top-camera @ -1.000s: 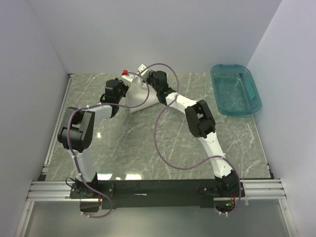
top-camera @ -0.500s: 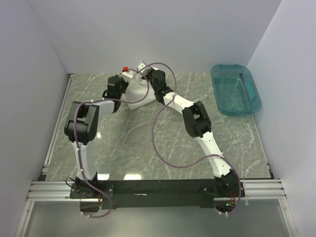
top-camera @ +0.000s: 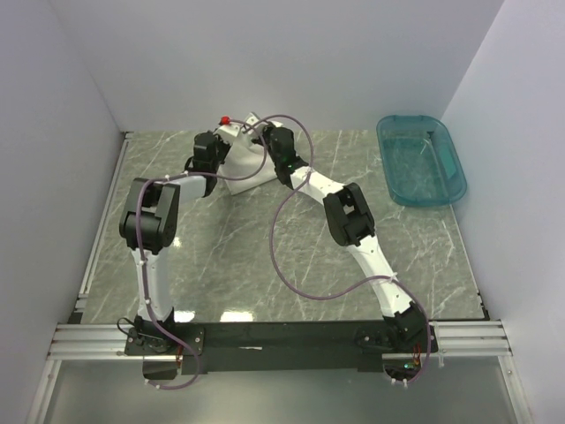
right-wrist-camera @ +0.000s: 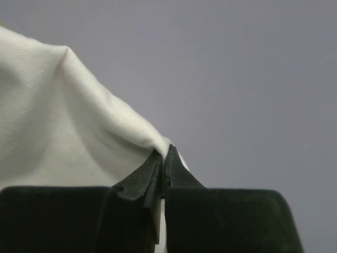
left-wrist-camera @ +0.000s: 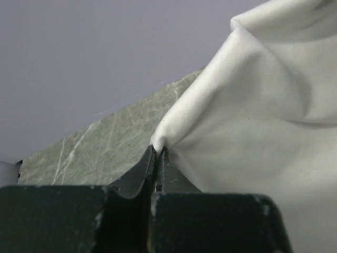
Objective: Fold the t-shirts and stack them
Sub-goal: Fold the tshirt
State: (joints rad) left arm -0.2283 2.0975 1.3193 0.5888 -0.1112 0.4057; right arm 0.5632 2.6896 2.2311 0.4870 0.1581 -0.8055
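Our left gripper (left-wrist-camera: 157,153) and right gripper (right-wrist-camera: 163,155) farther back than a second ago, both clamped on the white t-shirt (top-camera: 244,166).

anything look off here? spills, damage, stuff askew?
No spill or damage. Only oddity: the t-shirt is bunched up at the far edge of the table, not flat, with the left gripper and right gripper each pinching a fold. The teal basin sits upright, far right.
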